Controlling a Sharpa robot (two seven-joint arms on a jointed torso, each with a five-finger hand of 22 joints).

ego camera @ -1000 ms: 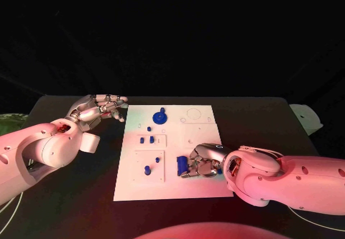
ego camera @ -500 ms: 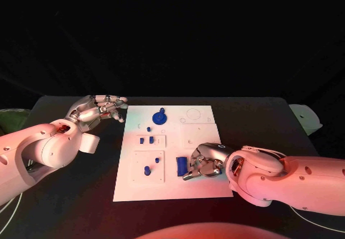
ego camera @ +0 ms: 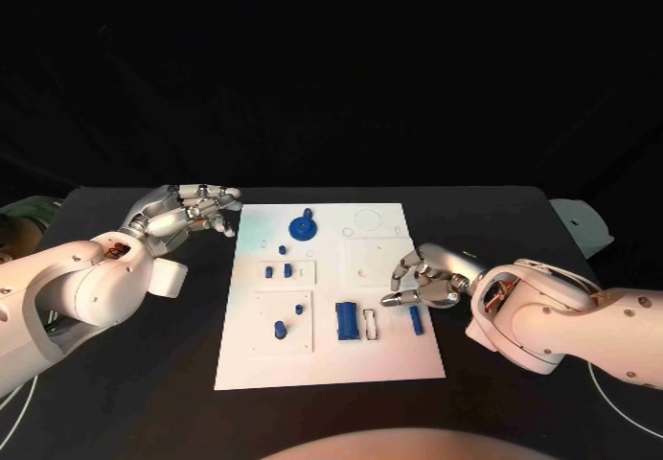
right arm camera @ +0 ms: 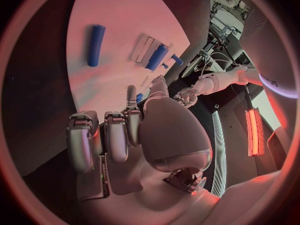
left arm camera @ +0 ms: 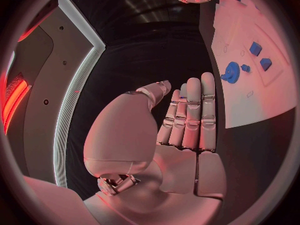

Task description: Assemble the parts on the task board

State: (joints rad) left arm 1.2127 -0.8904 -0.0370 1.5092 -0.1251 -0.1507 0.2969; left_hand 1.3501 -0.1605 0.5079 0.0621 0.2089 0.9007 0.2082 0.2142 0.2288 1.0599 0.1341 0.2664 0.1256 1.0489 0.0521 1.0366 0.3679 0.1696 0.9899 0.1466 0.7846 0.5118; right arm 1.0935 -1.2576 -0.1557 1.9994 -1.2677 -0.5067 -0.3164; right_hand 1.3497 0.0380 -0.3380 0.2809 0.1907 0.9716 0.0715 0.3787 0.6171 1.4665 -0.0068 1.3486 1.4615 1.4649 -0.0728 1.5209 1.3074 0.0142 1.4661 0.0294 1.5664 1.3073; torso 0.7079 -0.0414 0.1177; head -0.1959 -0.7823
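The white task board (ego camera: 387,364) lies in the middle of the table. On it are a blue gear (ego camera: 304,227), two small blue pieces (ego camera: 279,271) in a recessed square, two more (ego camera: 290,319) nearer me, a blue block (ego camera: 346,321) and a blue bar (ego camera: 416,321) flanking a white slot (ego camera: 371,323). My right hand (ego camera: 428,281) hovers at the board's right edge, just beyond the bar, fingers curled in with nothing in them. The right wrist view shows the bar (right arm camera: 95,45) and block (right arm camera: 157,56) lying free. My left hand (ego camera: 188,211) hangs off the board's far left corner, fingers (left arm camera: 194,115) straight and empty.
A white object (ego camera: 578,222) sits at the table's right edge. Black tabletop runs on both sides of the board and in front of it. The left wrist view shows the gear (left arm camera: 231,74) and the board (left arm camera: 250,100) beyond my left hand.
My right hand has lifted off the board's near middle and drawn back to the right edge, uncovering the blue bar lying right of the white slot. The left hand has stayed put.
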